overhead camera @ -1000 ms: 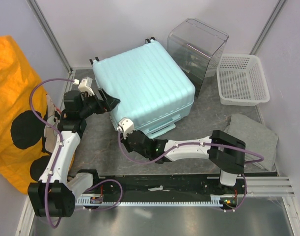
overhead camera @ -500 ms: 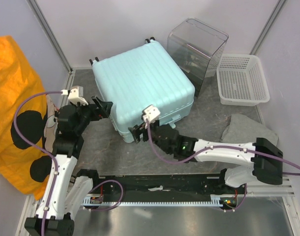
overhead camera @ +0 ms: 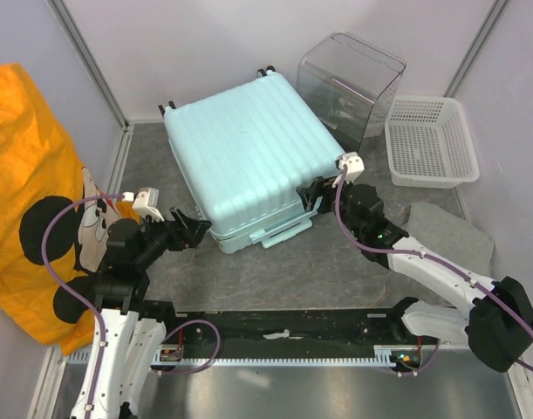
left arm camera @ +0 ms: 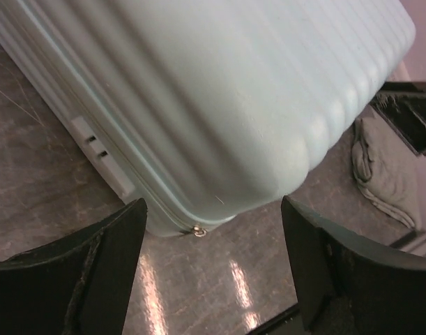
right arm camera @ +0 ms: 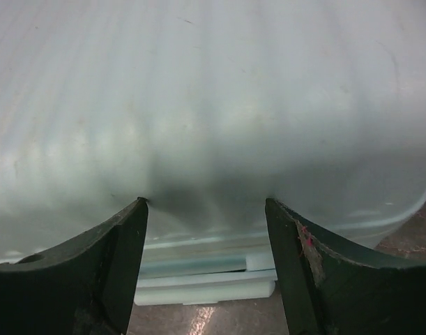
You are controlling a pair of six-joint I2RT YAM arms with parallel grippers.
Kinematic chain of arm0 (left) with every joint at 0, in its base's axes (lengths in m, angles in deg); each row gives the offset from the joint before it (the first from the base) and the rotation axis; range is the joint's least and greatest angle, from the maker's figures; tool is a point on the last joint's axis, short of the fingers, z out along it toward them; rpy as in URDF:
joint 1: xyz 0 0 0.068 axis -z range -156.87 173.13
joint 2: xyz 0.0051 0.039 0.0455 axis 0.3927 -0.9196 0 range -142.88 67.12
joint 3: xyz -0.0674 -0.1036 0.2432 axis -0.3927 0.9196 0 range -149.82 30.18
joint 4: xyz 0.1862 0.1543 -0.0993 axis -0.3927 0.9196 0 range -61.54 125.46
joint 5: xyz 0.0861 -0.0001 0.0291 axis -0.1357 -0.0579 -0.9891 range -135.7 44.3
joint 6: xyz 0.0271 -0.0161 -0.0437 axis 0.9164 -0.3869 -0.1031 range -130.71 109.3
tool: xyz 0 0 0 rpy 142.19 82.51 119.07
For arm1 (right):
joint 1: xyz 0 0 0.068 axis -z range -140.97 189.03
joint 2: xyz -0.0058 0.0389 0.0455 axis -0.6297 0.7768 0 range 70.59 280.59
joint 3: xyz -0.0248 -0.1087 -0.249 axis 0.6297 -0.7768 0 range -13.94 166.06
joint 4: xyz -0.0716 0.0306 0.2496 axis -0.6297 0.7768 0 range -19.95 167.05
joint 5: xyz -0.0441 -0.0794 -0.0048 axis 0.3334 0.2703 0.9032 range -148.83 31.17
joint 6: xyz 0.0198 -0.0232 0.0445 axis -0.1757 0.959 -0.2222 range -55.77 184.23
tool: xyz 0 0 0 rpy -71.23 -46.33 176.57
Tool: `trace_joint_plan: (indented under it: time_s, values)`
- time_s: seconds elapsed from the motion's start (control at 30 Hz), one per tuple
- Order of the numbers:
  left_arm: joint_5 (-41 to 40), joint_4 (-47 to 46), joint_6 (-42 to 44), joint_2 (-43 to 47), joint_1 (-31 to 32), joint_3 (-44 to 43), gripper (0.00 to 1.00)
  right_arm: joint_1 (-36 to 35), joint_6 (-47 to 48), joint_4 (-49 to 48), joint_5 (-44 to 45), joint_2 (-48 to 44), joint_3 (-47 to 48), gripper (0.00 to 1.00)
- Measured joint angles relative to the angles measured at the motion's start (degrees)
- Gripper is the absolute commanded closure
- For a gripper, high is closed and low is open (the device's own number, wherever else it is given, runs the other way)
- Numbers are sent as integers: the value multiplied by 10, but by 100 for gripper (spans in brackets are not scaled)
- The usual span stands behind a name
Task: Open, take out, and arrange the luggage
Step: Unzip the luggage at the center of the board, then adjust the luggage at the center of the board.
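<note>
The luggage (overhead camera: 253, 153), a mint ribbed hard-shell suitcase, lies flat and closed on the grey table. My left gripper (overhead camera: 191, 230) is open, just off the case's near-left corner. In the left wrist view that corner (left arm camera: 219, 105) and a small metal zipper pull (left arm camera: 196, 231) sit between the spread fingers (left arm camera: 111, 269). My right gripper (overhead camera: 315, 194) is open at the case's near-right side. In the right wrist view the shell (right arm camera: 213, 98) fills the frame, the fingertips (right arm camera: 132, 237) are right at it, and a pale handle (right arm camera: 206, 287) shows below. Neither gripper holds anything.
A clear plastic box (overhead camera: 349, 83) stands behind the suitcase on the right, with a white mesh basket (overhead camera: 430, 140) beside it. A folded grey cloth (overhead camera: 454, 240) lies at the right. An orange bag (overhead camera: 26, 175) hangs at the left. The arms' black rail (overhead camera: 292, 332) runs along the near edge.
My right gripper opened and swept from the suitcase's near-left corner to its near-right side. My left gripper drew back from the case's left side to its near-left corner.
</note>
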Motion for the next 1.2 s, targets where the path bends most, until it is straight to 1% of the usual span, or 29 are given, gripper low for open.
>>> trace_joint_plan:
  time_s: [0.03, 0.17, 0.27, 0.4, 0.5, 0.63, 0.8, 1.03, 1.2]
  values:
    - [12, 6, -7, 5, 0, 6, 17, 25, -12, 2, -19, -1, -3, 25]
    - [42, 9, -32, 5, 0, 28, 18, 82, -49, 3, -96, -4, -17, 27]
    - [43, 8, -47, 1, 0, 36, 18, 128, -75, 5, -131, 3, -21, 28]
    - [23, 5, -58, -1, 1, 36, 18, 156, -96, 7, -168, 3, -27, 29]
    - [-17, -1, -73, 1, 1, 39, 17, 181, -96, 12, -158, 8, -28, 30]
    - [-68, -20, -93, 18, 1, 62, 17, 183, -96, 9, -164, 32, -24, 31]
    - [-97, -31, -98, 26, 0, 73, 18, 184, -88, 9, -181, 92, 3, 32]
    - [-93, -39, -96, 41, 1, 81, 21, 189, -79, -3, -200, 196, 84, 31]
    - [-65, -49, -86, 42, 1, 93, 25, 196, -65, -13, -148, 288, 155, 31]
